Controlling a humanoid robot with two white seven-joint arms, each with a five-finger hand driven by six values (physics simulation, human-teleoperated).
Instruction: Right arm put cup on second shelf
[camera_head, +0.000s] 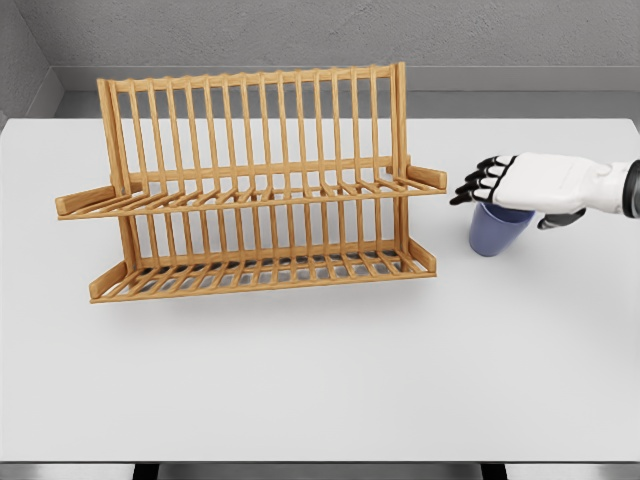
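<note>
— Table (300, 380): white, bearing wooden dish rack (255, 185), two slatted tiers. Cup?

— Blue cup (497, 228), right of rack, under right hand (525, 185); fingers extended past its rim, not yet gripping. Risk: loose top grasp slips, or cup clips the upper shelf's end.

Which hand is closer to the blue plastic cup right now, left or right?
Right. The right hand sits directly over the blue plastic cup, covering its rim, though a firm grasp isn't clear. The left hand is out of view.
</note>
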